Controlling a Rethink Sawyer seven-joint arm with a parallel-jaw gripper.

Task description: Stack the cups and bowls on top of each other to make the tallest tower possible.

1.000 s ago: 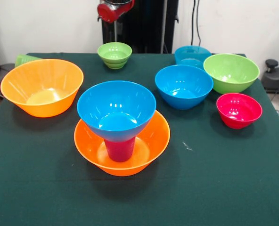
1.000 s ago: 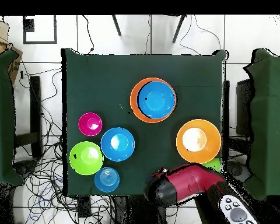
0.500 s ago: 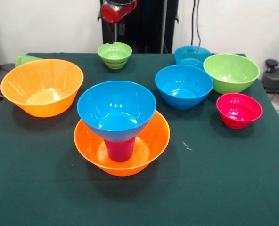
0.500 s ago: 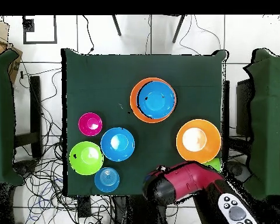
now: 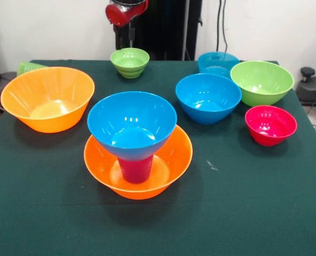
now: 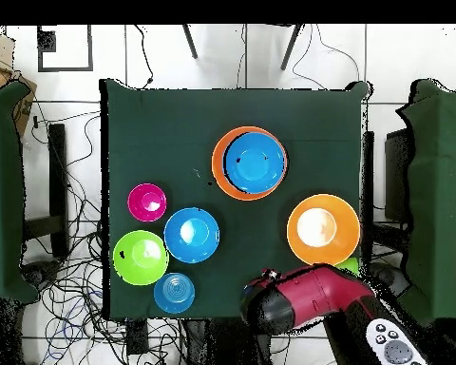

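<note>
Tower (image 5: 134,141) near the table's (image 5: 254,213) middle, front view: orange bowl (image 5: 171,160) at bottom, purple-magenta cup (image 5: 136,168) upright inside it, blue bowl (image 5: 132,122) seated on the cup. Spare orange bowl (image 5: 47,97) by one side edge. Small lime bowl (image 5: 129,62) at the far edge, directly below the gripper (image 5: 127,10), apart from it; gripper is wide open and empty.

Overhead view: arm (image 6: 313,297) hangs over the edge nearest its base, hiding the small lime bowl. Tower (image 6: 250,163) lies well apart, toward the opposite edge. Blue bowl (image 6: 191,234), lime bowl (image 6: 141,257), teal bowl (image 6: 174,293), red-pink bowl (image 6: 147,201) cluster by one corner.
</note>
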